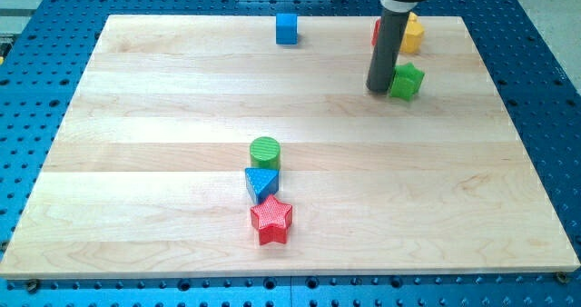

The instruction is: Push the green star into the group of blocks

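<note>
The green star (408,80) lies near the view's top right on the wooden board (136,116). My tip (378,90) rests on the board right against the star's left side. The group of blocks stands in the lower middle: a green cylinder (265,151), a blue triangular block (261,183) just below it, and a red star (270,220) below that, all touching or nearly touching in a column.
A blue cube (287,28) sits at the board's top edge, left of the rod. A yellow block (412,33) and a red block (376,33), partly hidden by the rod, sit at the top right. Blue perforated table (536,89) surrounds the board.
</note>
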